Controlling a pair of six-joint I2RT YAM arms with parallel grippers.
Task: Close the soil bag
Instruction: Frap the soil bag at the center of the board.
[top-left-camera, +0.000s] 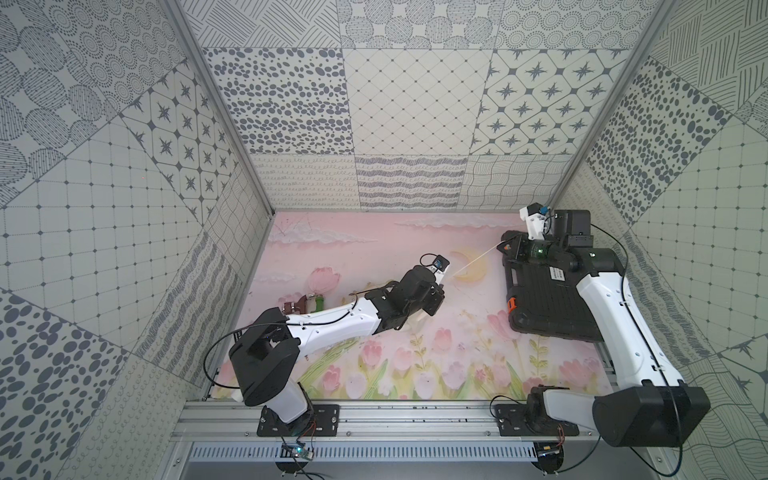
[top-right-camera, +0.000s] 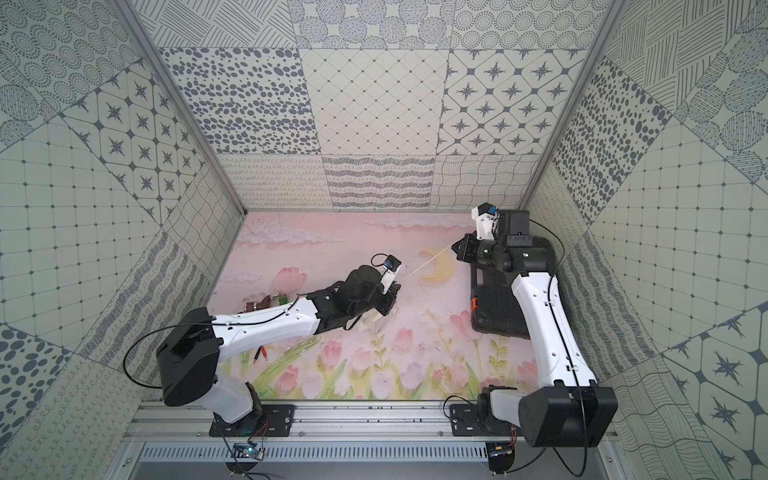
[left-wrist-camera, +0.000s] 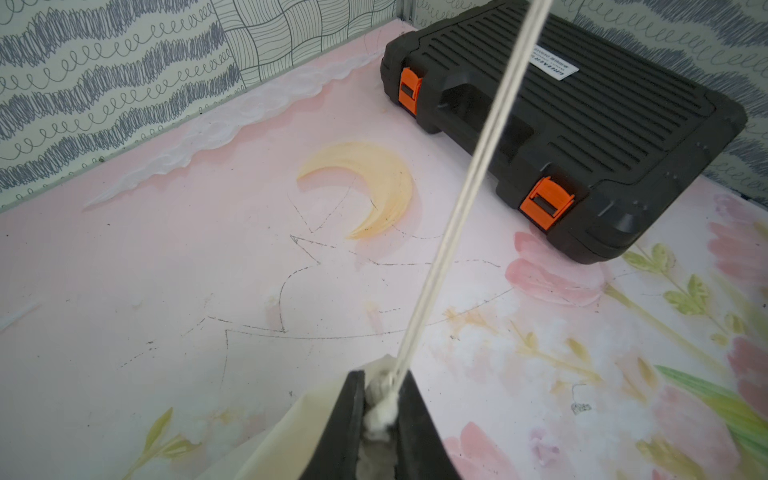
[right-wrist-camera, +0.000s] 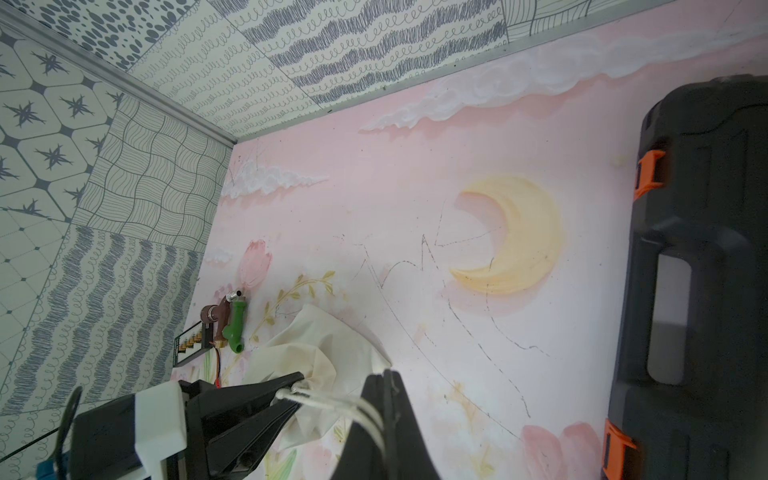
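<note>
Above the pink surface, my left jaws pinch the soil bag by its neck. My right jaws, closed on the cord, hold it taut.

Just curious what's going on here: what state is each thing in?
Cream cloth drawstring bag: neck gathered.
Thin pale cord: stretched taut.
Black ribbed hard case: closed, orange latches down.
Left gripper: pinching the bag's neck.
Right gripper: shut on the cord.

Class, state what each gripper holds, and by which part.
The left gripper pinches the soil bag at its gathered neck; the right gripper pinches the drawn-out cord, taut between them.
</note>
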